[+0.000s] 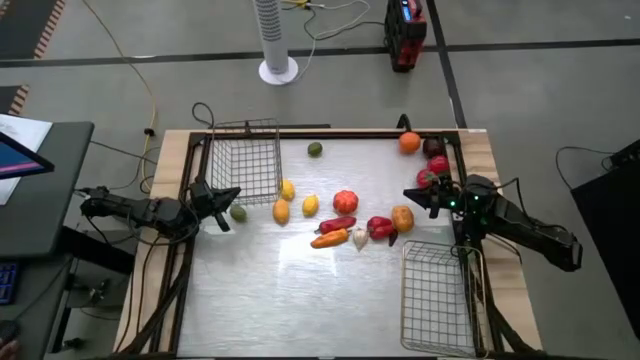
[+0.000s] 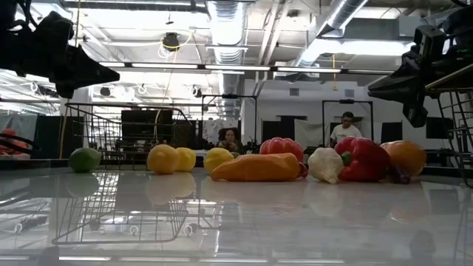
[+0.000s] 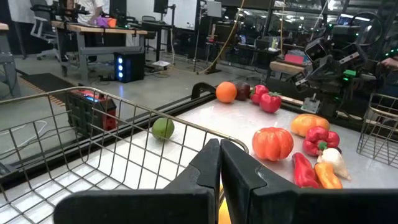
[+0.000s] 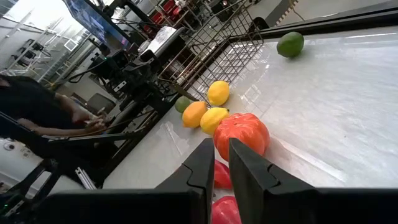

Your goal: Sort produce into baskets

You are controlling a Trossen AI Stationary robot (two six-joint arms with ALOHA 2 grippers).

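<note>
one basket behind left fruit

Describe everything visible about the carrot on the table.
The carrot is a smooth, plastic-looking orange toy, tapered, lying flat on its side on the glossy white table near the middle. A long red pepper lies just behind it and the white garlic sits at one end. Neither gripper touches it.

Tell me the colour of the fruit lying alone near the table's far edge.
Green: a lime, clearest in the right wrist view.
</note>
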